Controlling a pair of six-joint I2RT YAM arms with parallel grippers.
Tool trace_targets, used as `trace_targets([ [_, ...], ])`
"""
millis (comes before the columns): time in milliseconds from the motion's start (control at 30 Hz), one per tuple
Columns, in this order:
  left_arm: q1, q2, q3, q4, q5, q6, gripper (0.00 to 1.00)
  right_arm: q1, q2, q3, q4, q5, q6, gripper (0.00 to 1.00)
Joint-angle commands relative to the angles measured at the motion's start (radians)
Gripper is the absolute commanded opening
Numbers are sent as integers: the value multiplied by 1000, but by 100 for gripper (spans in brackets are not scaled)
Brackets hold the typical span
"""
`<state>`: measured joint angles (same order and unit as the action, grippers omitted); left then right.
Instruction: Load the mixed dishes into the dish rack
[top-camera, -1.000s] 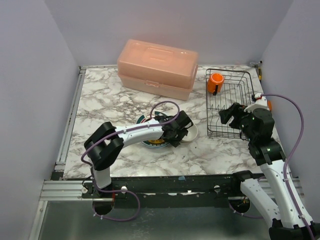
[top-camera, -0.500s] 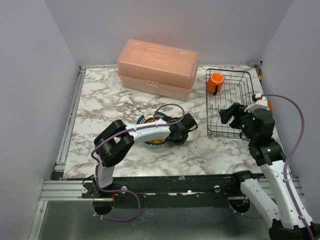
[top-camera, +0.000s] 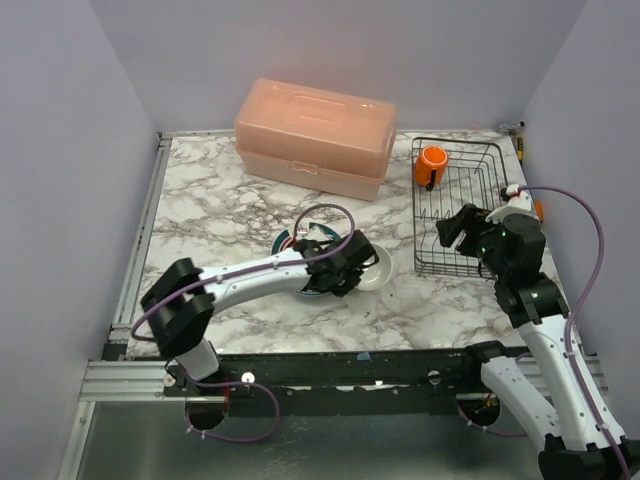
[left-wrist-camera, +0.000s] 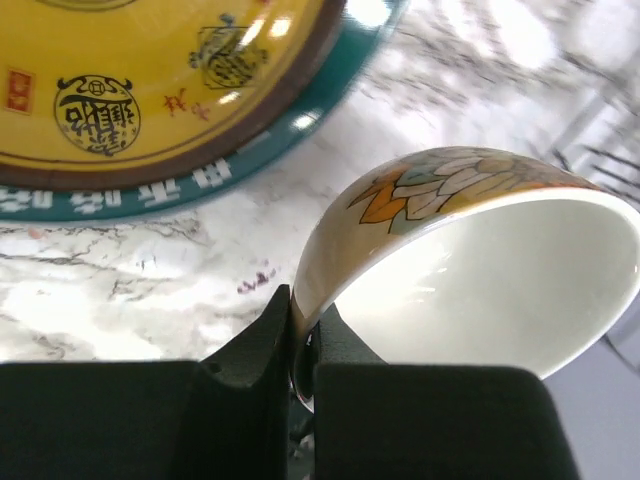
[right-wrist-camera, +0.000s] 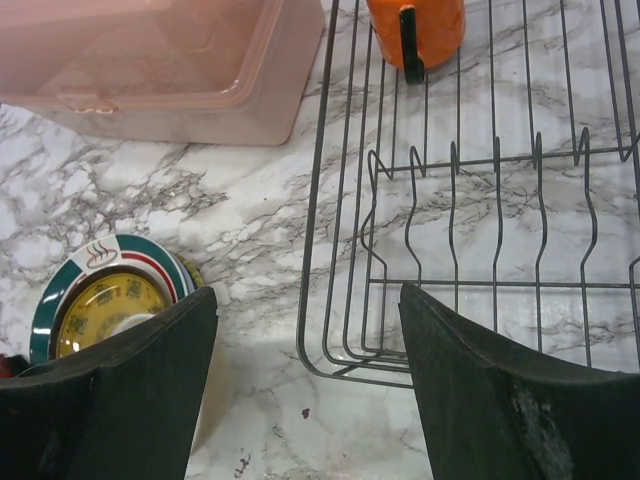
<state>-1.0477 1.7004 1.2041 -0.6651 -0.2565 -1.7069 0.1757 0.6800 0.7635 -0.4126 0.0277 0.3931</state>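
My left gripper (top-camera: 347, 264) is shut on the rim of the small cream-white bowl (top-camera: 376, 268), just right of the plate stack (top-camera: 296, 243). In the left wrist view the fingers (left-wrist-camera: 268, 335) pinch the bowl (left-wrist-camera: 500, 285); it is tilted, with a leaf pattern outside and white inside, next to the yellow patterned plate (left-wrist-camera: 150, 80). The black wire dish rack (top-camera: 460, 205) stands at the right with the orange mug (top-camera: 432, 165) in its far corner. My right gripper (top-camera: 465, 230) is open and empty above the rack's near end (right-wrist-camera: 480, 200).
The big pink lidded box (top-camera: 315, 135) stands at the back centre, left of the rack. The right wrist view shows the mug (right-wrist-camera: 415, 25), the box's corner (right-wrist-camera: 150, 60) and the plate stack (right-wrist-camera: 105, 300). Bare marble lies between plates and rack.
My left arm's elbow has swung down and to the left while its gripper stays on the bowl's rim, drawn slightly leftward. The right arm has hardly moved.
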Motion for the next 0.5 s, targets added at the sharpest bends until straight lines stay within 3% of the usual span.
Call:
trace_targets([
  [0,-2,-245,-62,169,-41,242,0,-2,19,2,3,-15,18,83],
  [100,36,-380,-155,332,42,438,0,-1,33,6,-5,-35,20,100],
  [233,156,-539,-225,457,221,657,0,1,33,7,3,-184,3,100],
  [367,307,-617,-198,449,443,852,0,1,36,-8,51,-395,28,100],
  [467,389,-608,-136,416,566,959,0,1,69,-62,202,-609,149,100],
])
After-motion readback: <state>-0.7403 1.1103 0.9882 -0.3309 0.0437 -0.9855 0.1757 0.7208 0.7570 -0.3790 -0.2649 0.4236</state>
